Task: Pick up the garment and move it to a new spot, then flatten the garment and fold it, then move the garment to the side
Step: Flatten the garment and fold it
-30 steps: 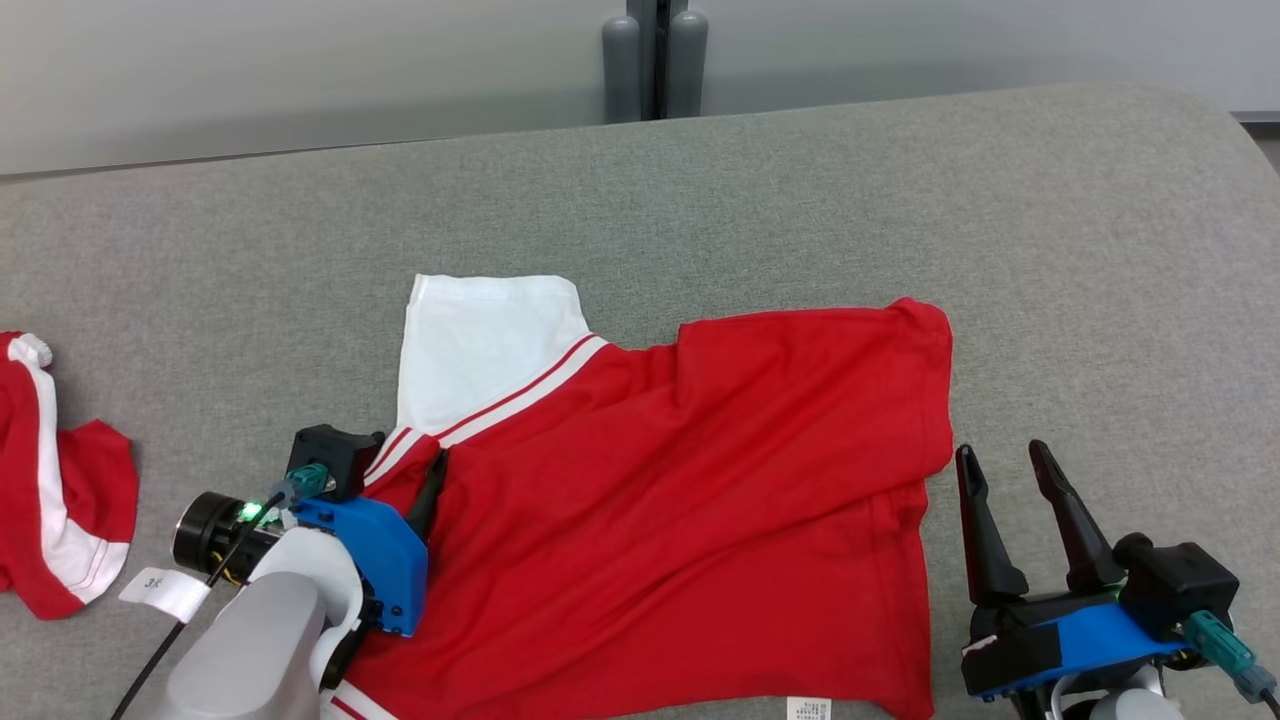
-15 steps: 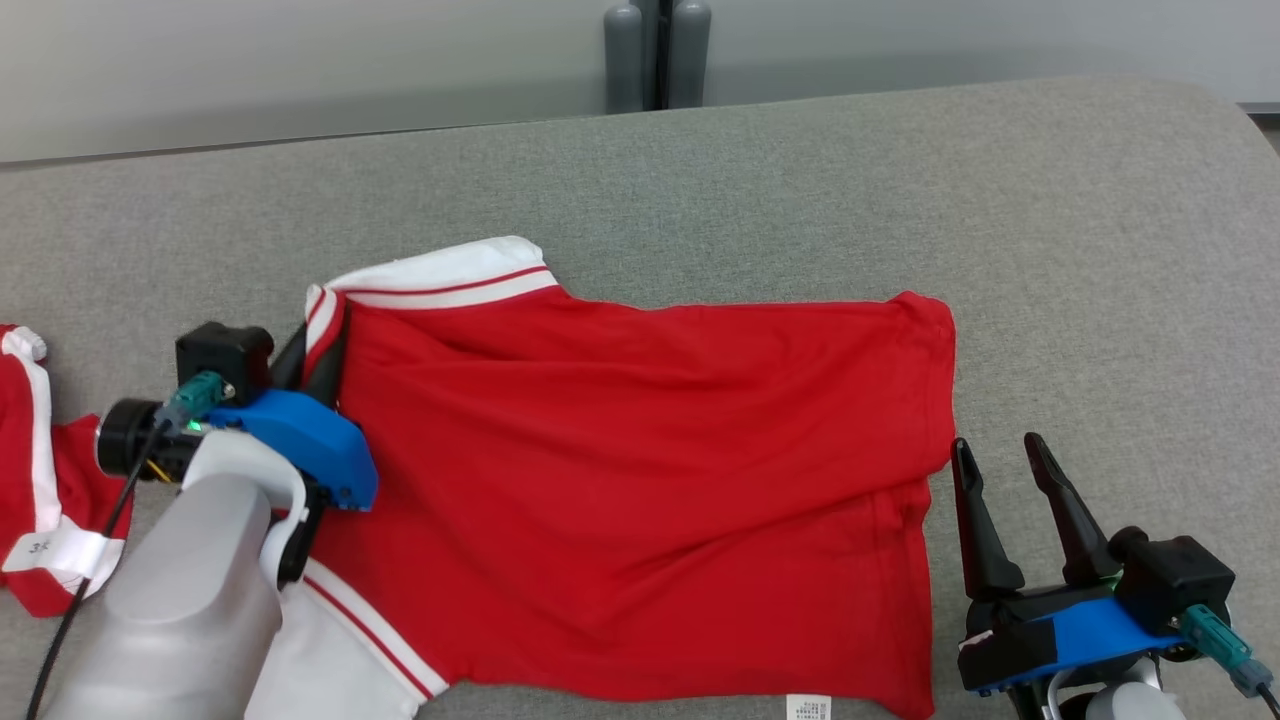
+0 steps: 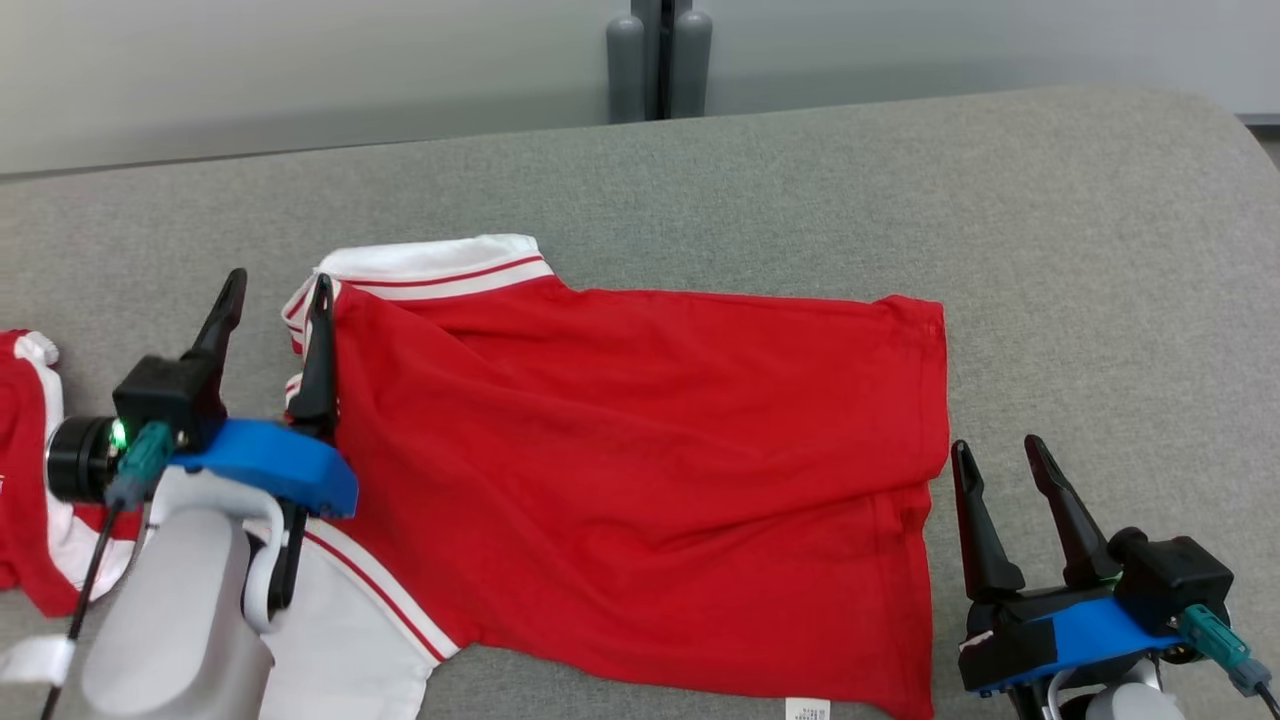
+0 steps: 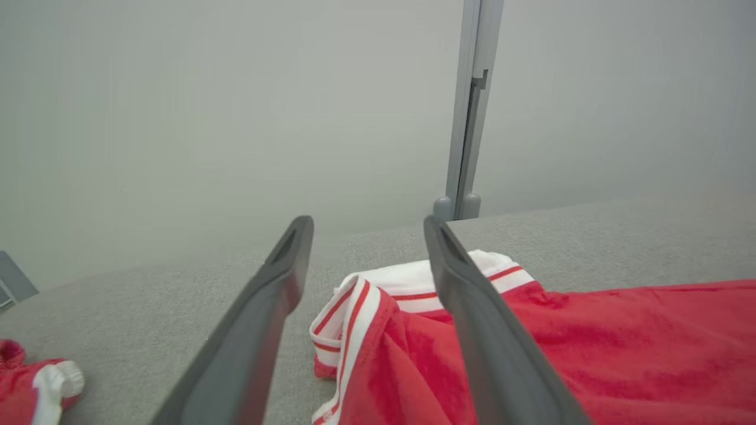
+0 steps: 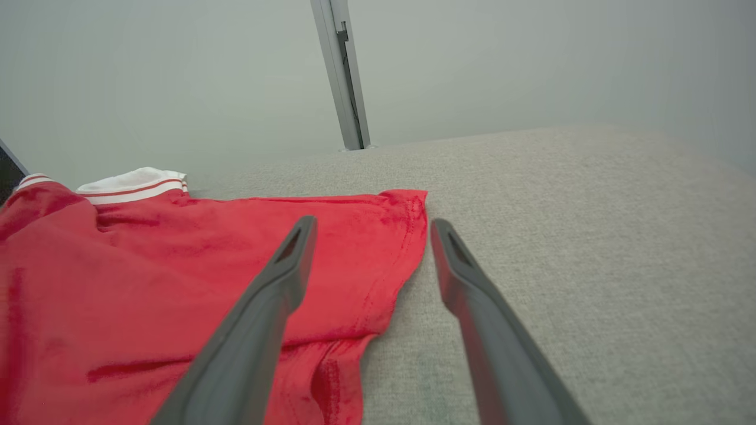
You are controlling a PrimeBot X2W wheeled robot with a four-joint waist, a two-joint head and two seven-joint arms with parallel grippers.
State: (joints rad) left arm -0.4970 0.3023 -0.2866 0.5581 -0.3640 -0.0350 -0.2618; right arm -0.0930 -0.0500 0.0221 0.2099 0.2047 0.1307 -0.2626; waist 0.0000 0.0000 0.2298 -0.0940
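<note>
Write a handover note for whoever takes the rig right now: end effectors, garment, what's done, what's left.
Left end effector: open, holding nothing; one finger lies over the left edge of the red garment, by the striped trim.
Right end effector: open, empty, beside the garment's right edge and apart from it.
Garment: spread out on the grey surface, unfolded, with a crease near its right edge. A second red-and-white garment lies at the far left.
Done: garment laid out, roughly flat.
Left: smooth the crease, fold, move it to the side.
</note>
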